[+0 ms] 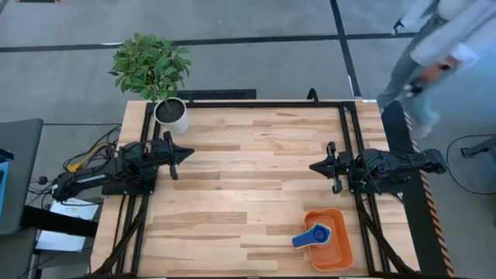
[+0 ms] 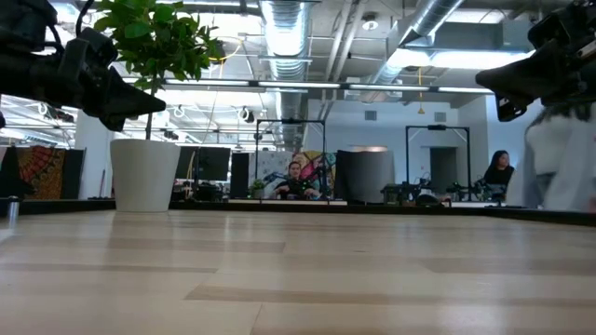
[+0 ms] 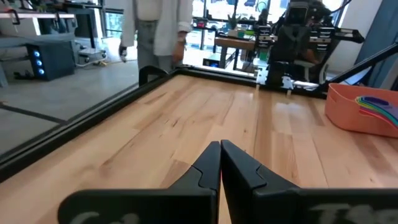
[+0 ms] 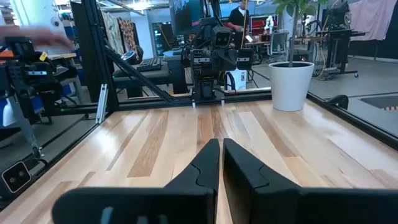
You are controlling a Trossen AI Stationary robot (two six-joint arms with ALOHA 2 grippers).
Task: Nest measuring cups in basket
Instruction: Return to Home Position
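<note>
Left tool (image 1: 188,155): clenched on nothing. Its arm is folded low at the left edge of the table (image 1: 248,186), pointing inward.
Right tool (image 1: 314,166): clenched on nothing. Its arm is folded at the right edge, facing the left tool, well apart.
Measuring cups (image 1: 314,235): nested, blue uppermost, in the basket (image 1: 341,260).
Basket: right corner of the table, far from the plant pot (image 1: 172,116).

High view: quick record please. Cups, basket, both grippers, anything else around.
cups: nested stack, blue on top, inside the basket, handle reaching over its rim
basket: orange, picture's lower right, on the right arm's side
left gripper: shut, empty, raised over the table
right gripper: shut, empty, raised, apart from the basket
pot: white, with plant, left far corner
person: beyond the far right corner
</note>
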